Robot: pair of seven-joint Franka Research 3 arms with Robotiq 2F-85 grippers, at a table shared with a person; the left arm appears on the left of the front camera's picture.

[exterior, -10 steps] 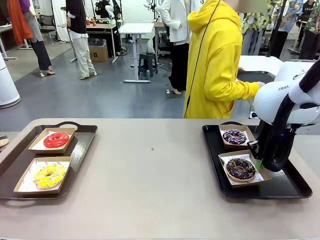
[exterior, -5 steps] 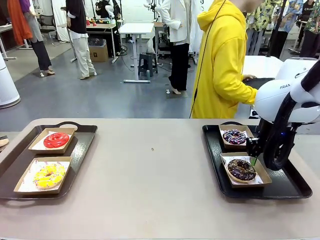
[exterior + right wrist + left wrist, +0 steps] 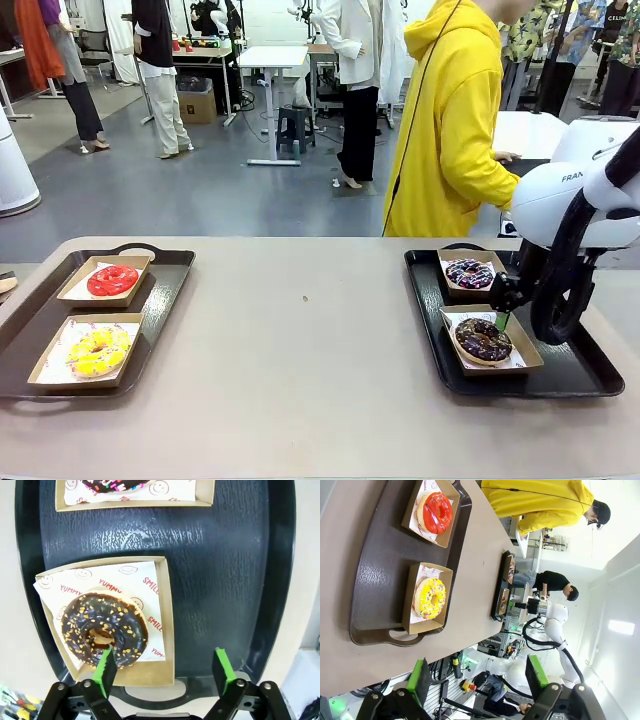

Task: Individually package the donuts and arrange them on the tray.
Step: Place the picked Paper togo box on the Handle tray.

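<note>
Green-padded right end effector [image 3: 164, 672] spread above chocolate donut [image 3: 104, 629], front-view gap unreadable

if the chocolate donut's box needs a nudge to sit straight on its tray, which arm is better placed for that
The right. Its open right gripper hangs just above the chocolate donut in its box on the black tray. The left gripper faces the brown tray across the table.

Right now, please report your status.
Both grippers open, left gripper, right gripper above chocolate donut. Four donuts boxed on trays. Nothing in the way.
</note>
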